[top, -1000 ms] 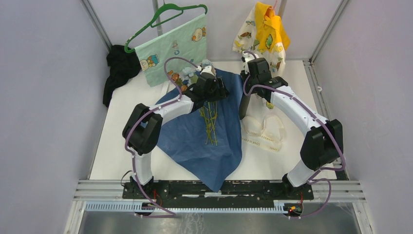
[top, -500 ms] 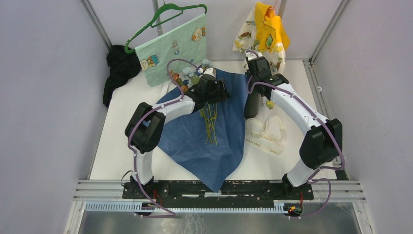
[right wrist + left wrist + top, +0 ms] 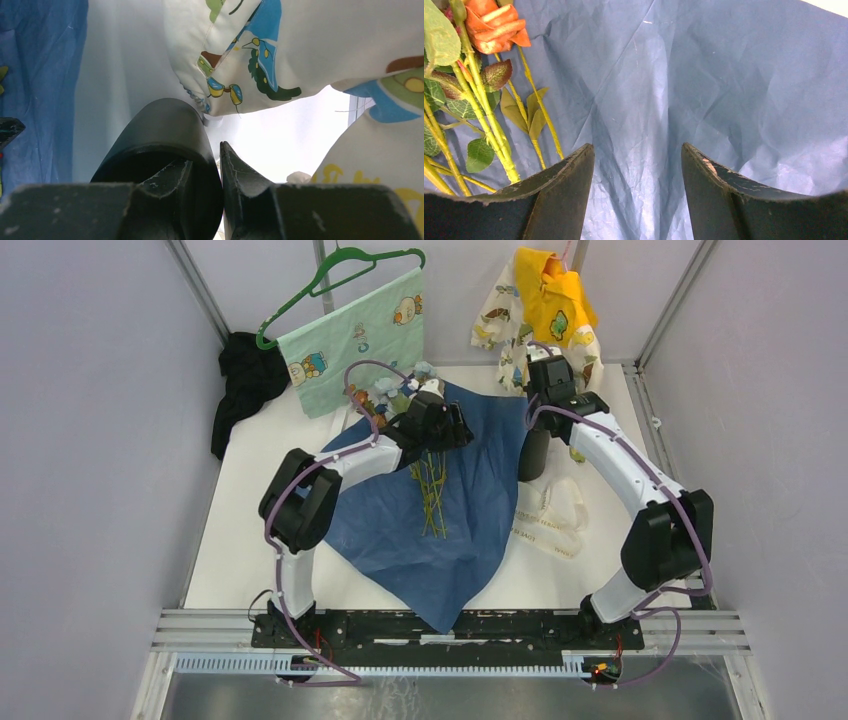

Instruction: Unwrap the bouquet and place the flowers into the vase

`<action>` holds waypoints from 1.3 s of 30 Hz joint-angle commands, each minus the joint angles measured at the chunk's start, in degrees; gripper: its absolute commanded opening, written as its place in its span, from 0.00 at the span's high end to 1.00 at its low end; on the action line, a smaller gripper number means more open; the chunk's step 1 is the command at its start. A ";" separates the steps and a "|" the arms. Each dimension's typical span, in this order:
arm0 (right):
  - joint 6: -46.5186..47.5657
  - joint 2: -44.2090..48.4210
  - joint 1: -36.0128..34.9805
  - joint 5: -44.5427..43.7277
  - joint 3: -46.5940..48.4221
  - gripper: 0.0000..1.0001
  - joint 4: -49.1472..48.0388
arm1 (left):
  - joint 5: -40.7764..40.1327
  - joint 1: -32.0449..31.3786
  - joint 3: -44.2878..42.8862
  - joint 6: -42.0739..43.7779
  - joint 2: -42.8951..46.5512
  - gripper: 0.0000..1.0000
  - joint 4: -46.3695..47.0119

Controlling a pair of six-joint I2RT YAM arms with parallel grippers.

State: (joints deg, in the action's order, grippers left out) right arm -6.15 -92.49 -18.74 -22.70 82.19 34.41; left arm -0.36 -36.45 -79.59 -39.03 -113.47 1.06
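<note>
Flowers (image 3: 431,490) laid loose on opened paper (image 3: 420,560), heads toward far wall; unwrapping judged done. Left gripper (image 3: 636,150) held spread over paper just beside them, likely lined up for pickup. Vase (image 3: 160,130) pinched at rim by right gripper (image 3: 206,157), one finger inside, at paper's right edge near garment (image 3: 300,45), probably steadied for insertion.

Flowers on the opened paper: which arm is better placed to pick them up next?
Left. The left gripper hangs open over the wrapping paper, right beside the stems of the flowers. The right gripper is occupied: it is shut on the wall of the vase, one finger inside the rim.
</note>
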 commanded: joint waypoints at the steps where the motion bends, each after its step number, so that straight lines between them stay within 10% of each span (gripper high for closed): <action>1: 1.20 4.60 0.28 -1.01 0.29 0.71 -3.03 | 1.67 0.14 -2.48 -0.17 -0.75 0.30 2.40; 12: -1.00 9.66 -0.16 6.23 5.80 0.36 -3.74 | 5.84 -0.82 -3.83 0.03 -2.59 0.32 2.66; 39: -3.07 25.39 -3.33 17.05 -3.24 0.46 -16.18 | -11.22 -11.17 -4.38 1.23 -5.05 0.34 -12.26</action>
State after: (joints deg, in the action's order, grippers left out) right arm -8.29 -68.23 -21.06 -8.45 79.64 22.59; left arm -4.75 -48.23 -85.95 -39.03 -123.74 -6.20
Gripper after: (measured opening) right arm 0.542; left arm 0.659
